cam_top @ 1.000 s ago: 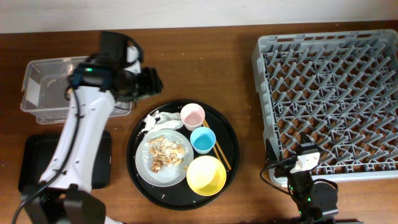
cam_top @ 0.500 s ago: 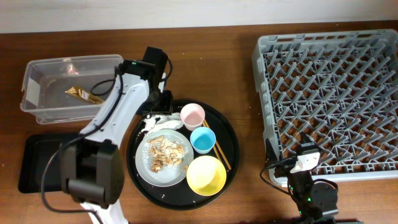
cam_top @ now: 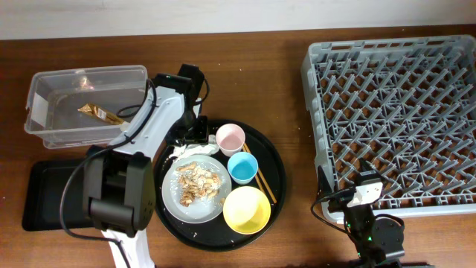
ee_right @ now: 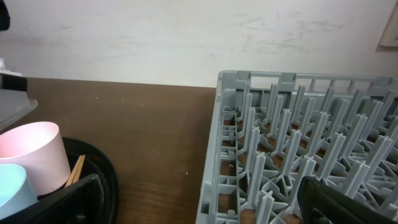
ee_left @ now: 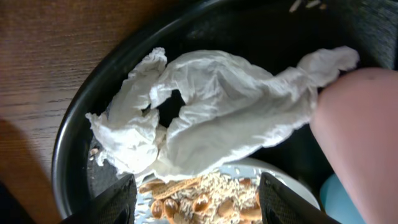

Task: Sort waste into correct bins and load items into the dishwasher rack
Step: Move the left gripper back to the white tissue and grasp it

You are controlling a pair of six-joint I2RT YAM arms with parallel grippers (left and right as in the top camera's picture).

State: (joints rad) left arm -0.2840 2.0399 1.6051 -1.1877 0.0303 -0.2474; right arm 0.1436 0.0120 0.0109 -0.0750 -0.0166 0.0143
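Note:
A crumpled white tissue [ee_left: 211, 112] lies on the upper left of the round black tray [ee_left: 68, 149], against the grey-white plate [cam_top: 195, 205] that carries brown food scraps [cam_top: 197, 182]. My left gripper [cam_top: 195, 136] hovers open just above the tissue, with nothing between its fingers [ee_left: 118, 199]. The pink cup [cam_top: 230, 138], blue cup [cam_top: 242, 167] and yellow bowl [cam_top: 246, 209] stand on the same tray. A gold-brown wrapper [cam_top: 100, 113] lies in the clear tub [cam_top: 44, 85]. My right gripper [ee_right: 205, 210] is open and empty, raised over the front left corner of the dishwasher rack [cam_top: 394, 119].
A shallow black rectangular tray [cam_top: 37, 197] sits at the front left, below the clear tub. Wooden chopsticks [cam_top: 264, 182] lie on the round tray, to the right of the blue cup. The rack fills the right side of the table.
My left arm came down and toward the front from the back edge of the round tray and now hangs above the tissue. The wrapper now shows in the tub. The right arm has not moved.

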